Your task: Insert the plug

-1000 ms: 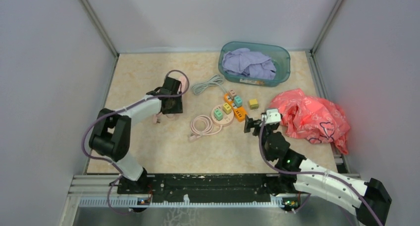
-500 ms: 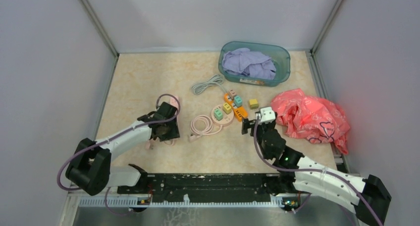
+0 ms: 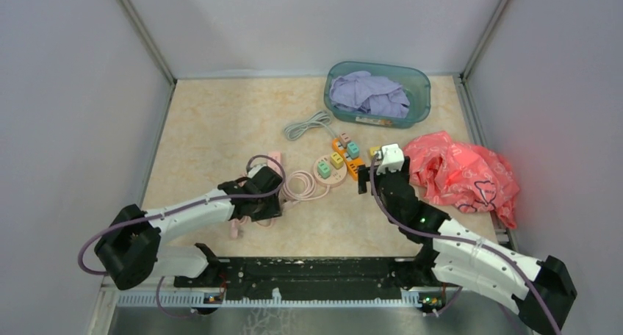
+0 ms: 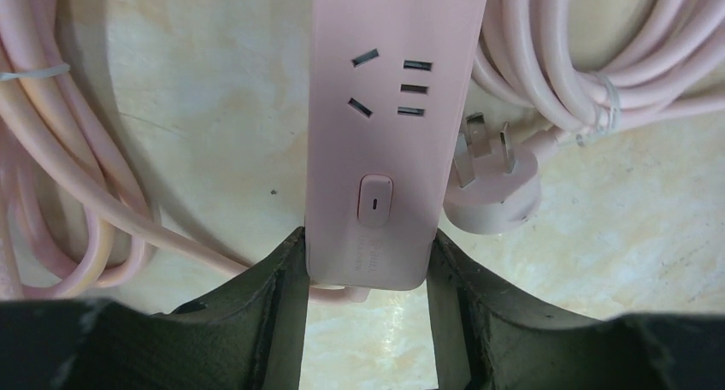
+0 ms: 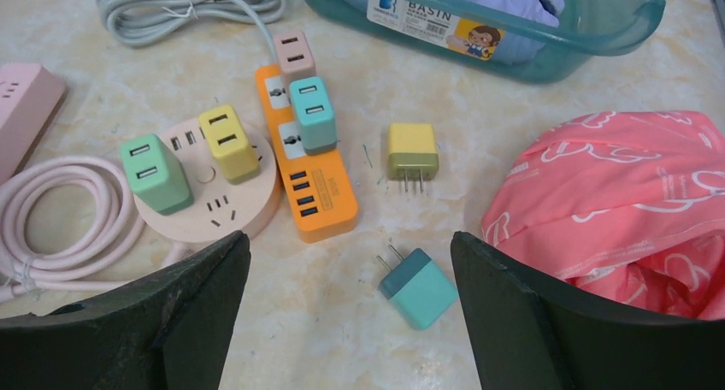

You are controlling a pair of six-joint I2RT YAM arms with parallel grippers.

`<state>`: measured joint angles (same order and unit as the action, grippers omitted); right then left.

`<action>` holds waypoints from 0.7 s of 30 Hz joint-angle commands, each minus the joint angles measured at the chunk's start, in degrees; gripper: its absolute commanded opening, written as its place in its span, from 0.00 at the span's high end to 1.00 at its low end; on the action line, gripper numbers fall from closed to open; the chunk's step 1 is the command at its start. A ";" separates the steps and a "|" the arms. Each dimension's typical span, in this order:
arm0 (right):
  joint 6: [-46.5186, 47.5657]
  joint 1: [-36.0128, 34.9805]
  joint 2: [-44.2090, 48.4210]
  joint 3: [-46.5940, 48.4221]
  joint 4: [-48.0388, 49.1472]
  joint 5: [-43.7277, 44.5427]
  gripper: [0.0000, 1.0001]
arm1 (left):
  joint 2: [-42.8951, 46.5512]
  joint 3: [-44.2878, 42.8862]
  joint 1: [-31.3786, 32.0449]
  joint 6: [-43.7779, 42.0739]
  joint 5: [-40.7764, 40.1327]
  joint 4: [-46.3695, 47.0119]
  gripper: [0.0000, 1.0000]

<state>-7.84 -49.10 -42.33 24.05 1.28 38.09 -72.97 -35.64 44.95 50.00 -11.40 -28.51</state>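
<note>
Top cam: high over near edge of table point(image 3: 220, 114), steep look-down, whole scene, orange strip point(image 3: 350, 161) mid-frame. Right wrist: low, near side of orange strip, looking across it to the back; shares it with top. Left wrist: very tight, straight down on pink strip point(image 4: 389, 125), left of orange strip.

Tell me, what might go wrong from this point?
The left gripper pinches the pink power strip only at its end, so the strip might swivel or slip. Pink cords coil on both sides of it, and a pink plug lies right beside it, so moving the strip could snag them. The right gripper is open over a small teal adapter lying flat, which may skid when grabbed.
</note>
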 commanded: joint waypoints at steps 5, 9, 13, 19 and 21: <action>-6.49 3.75 -3.46 5.78 -8.82 -2.94 0.11 | -1.63 1.18 5.28 7.14 2.93 2.14 0.52; -7.81 5.61 -5.73 6.68 -11.04 -4.14 0.10 | -2.27 0.30 7.08 7.79 2.76 2.84 0.45; -8.29 8.54 -7.24 6.96 -11.79 -6.85 0.10 | -2.90 -0.49 9.13 8.43 3.36 5.13 0.39; -9.41 13.00 -8.73 6.35 -11.69 -11.22 0.10 | -3.26 -1.58 10.95 9.08 2.06 5.40 0.27; -9.92 13.96 -9.39 6.22 -11.53 -12.36 0.10 | -1.70 -1.53 10.98 8.96 0.94 4.73 0.22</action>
<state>-16.16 -36.82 -50.94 28.18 -11.05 29.02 -75.66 -36.67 55.29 55.92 -10.44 -24.18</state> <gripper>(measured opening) 0.903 0.742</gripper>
